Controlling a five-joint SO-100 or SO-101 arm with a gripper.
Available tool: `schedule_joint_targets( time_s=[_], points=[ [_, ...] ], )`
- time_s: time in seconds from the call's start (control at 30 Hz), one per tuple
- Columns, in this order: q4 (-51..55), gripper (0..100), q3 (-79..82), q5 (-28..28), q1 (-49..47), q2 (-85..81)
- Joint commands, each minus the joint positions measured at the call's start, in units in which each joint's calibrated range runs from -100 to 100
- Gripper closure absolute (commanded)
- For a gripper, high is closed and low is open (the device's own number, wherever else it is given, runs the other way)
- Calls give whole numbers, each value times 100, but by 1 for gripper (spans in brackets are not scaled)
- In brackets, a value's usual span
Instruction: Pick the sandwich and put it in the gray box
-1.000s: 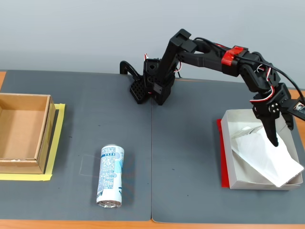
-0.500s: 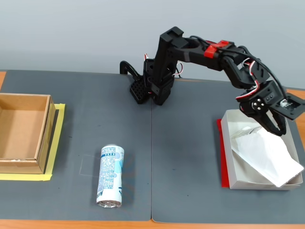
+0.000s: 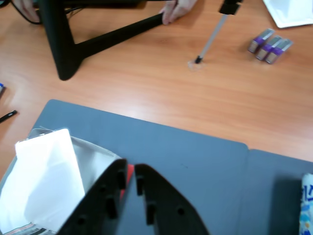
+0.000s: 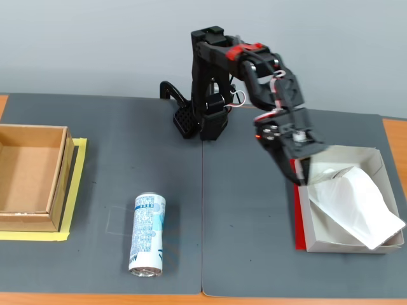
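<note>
The sandwich [image 4: 351, 202], a flat white plastic package, lies inside the gray box [image 4: 343, 244] at the right of the dark mat, one corner sticking out over the box's right front wall. A red strip [image 4: 297, 213] runs along the box's left side. My gripper [image 4: 301, 178] hangs well above that left wall, jaws close together and holding nothing. In the wrist view the sandwich [image 3: 46, 181] sits at the lower left inside the box wall [image 3: 95, 152], and the gripper [image 3: 130, 169] shows the red strip through its narrow gap.
A blue-and-white can [image 4: 147, 234] lies on the mat left of centre; it also shows at the wrist view's right edge [image 3: 307, 205]. A brown cardboard box [image 4: 28, 181] on yellow tape stands at the far left. In the wrist view, black stand legs [image 3: 61, 44], a person's hand [image 3: 178, 10] and purple-banded items [image 3: 269, 46] lie beyond the mat.
</note>
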Motion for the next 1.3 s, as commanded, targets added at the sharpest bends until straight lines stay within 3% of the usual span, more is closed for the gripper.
schedule_joint_targets(
  time_s=[0.0,0.67,1.03,1.27],
  points=[
    [-13,98,711,13,362,-931],
    [-4,98,4573,18,1556,-4483],
    [508,98,6229,18,1974,-5611],
    [508,98,7124,305,2272,-6264]
  ],
)
